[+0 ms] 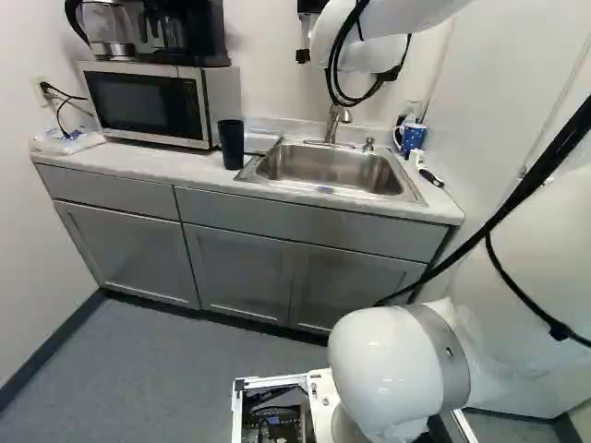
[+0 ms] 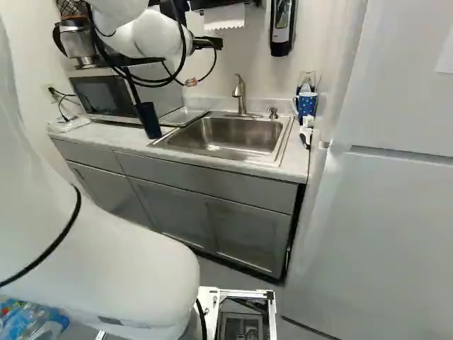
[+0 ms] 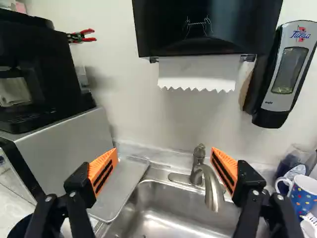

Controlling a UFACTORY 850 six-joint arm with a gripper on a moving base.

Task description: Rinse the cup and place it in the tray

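White walls (image 1: 272,83), pale countertop (image 1: 185,164), gray cabinets (image 1: 240,272), blue-gray floor (image 1: 157,369)

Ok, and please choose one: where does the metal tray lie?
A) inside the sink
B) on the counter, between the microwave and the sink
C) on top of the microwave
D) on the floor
B: the metal tray lies flat beside the sink, on the side toward the microwave.

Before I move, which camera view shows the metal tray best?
The wrist view: the tray looks largest there, beside the sink. The right base view shows it flattened; the left base view shows only part, beside the dark cup.
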